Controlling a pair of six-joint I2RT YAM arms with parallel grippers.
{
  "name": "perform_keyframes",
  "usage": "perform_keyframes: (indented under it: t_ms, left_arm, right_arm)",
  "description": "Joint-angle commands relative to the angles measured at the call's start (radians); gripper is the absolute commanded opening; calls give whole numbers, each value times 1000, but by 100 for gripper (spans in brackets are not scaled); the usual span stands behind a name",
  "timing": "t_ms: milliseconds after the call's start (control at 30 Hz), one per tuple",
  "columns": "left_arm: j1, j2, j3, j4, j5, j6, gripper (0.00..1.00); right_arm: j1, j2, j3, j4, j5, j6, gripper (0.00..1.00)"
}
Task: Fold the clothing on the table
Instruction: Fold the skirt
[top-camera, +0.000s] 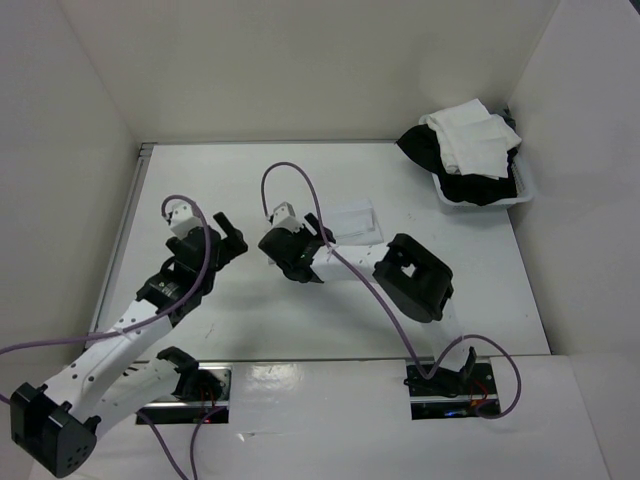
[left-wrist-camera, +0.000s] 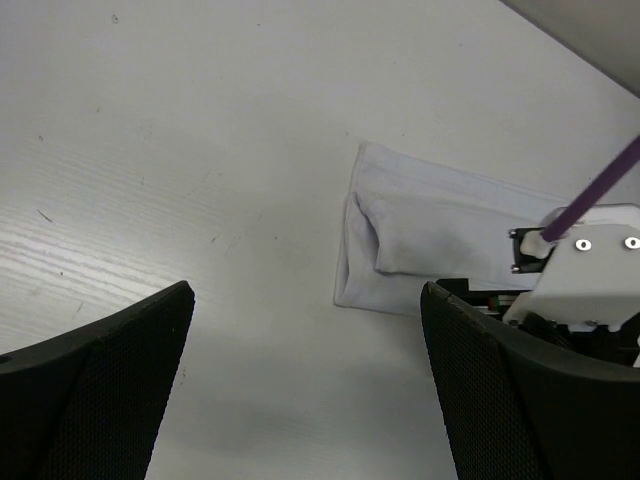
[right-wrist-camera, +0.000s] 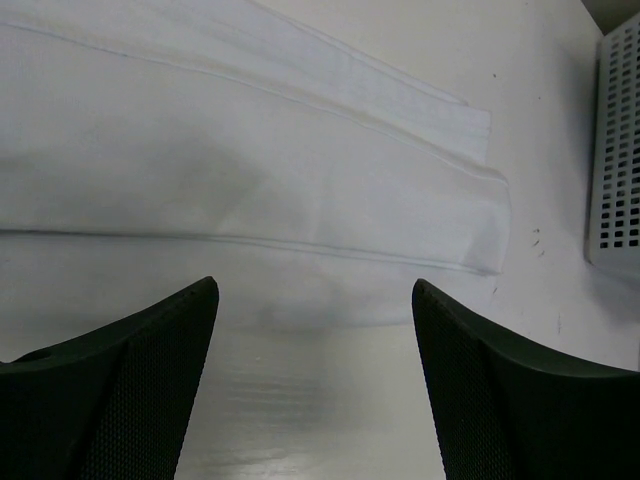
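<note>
The clothing (top-camera: 352, 220) is a small folded white rectangle lying flat on the table (top-camera: 300, 330), a little behind its middle. My right gripper (top-camera: 318, 240) hovers at the near left edge of the clothing, open. In the right wrist view the folded clothing (right-wrist-camera: 250, 170) fills the upper part, just beyond the open gripper (right-wrist-camera: 315, 295), with bare table between the fingers. My left gripper (top-camera: 234, 240) stands open to the left, apart from the fabric. In its view the gripper (left-wrist-camera: 305, 300) faces the clothing (left-wrist-camera: 430, 240), whose right part is hidden by the right wrist.
A white plastic bin (top-camera: 530, 185) with a heap of white and black garments (top-camera: 470, 140) stands at the back right corner; its perforated wall (right-wrist-camera: 615, 150) shows in the right wrist view. White walls enclose the table at the left, back and right.
</note>
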Motion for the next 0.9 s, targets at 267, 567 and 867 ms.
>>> perform_keyframes:
  t_ms: [267, 567, 867]
  left_arm:
    - [13, -52, -26, -3, -35, -26, 100]
    - [13, -103, -35, -14, -44, -35, 100]
    - [13, -103, -45, -14, -44, -35, 100]
  right_arm:
    - [-8, 55, 117, 70, -11, -59, 83]
    - [-8, 75, 108, 80, -34, -41, 83]
    - [2, 119, 117, 98, -63, -41, 83]
